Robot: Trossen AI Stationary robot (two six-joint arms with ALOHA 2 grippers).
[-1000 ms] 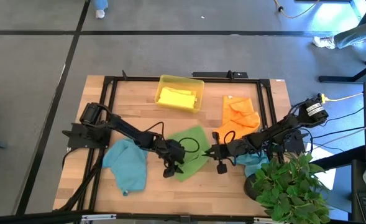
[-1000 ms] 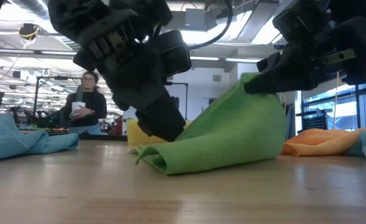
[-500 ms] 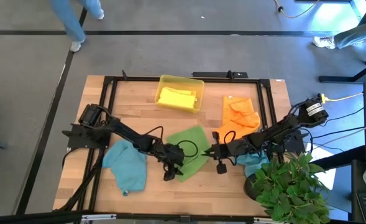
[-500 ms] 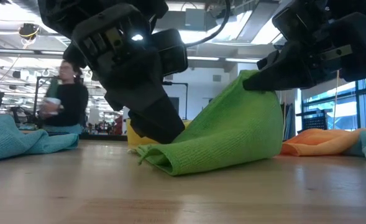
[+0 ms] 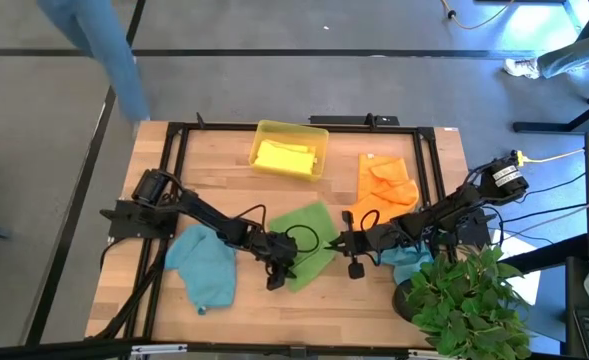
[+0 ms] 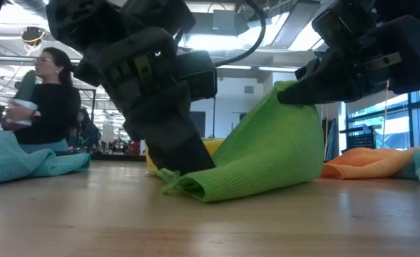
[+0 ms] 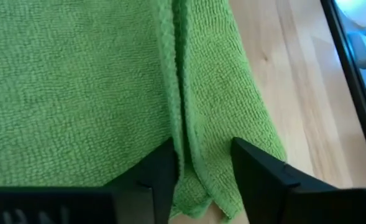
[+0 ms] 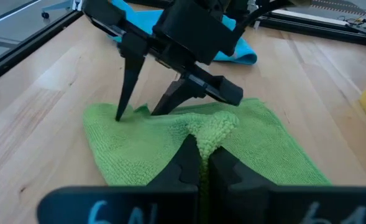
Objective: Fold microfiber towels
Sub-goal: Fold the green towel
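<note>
High view, change: we see the left gripper point(image 5: 277, 275) at the near-left corner of the green towel point(image 5: 309, 244); since a second ago it has stayed over the same spot, and its fingers have drawn in from wide to partly open; a person's blue trouser leg point(image 5: 104, 45) has also come in beside the table's far-left corner
Left wrist view, grip: our left fingers point(image 7: 161, 171) straddle the doubled green hem point(image 7: 181, 124), one on each side; they look to be closing on it, but we cannot tell whether the cloth is pinched yet
Right wrist view, grip: the right gripper point(image 8: 200, 160) is clamped shut on a raised pleat of the green towel; it has not shifted over the last second
Low view, cloth: the right gripper point(image 6: 302, 89) holds the towel's right side up in a peak; the left side lies folded on the wooden table point(image 6: 267, 221) under the left gripper point(image 6: 185, 160)
Meaning: we judge a two-corner hold is nearly made; once the left catches, the fold can be carried over
Other towels: one teal towel point(image 5: 203, 265) lies near left; orange towel point(image 5: 384, 190) far right; yellow towel point(image 5: 284, 156) sits in the yellow tray point(image 5: 319, 135)
Hidden: a second teal towel point(image 5: 406, 262) is mostly covered by the right arm and the plant point(image 5: 464, 300); the left fingertips are hidden against the green cloth in the low view
</note>
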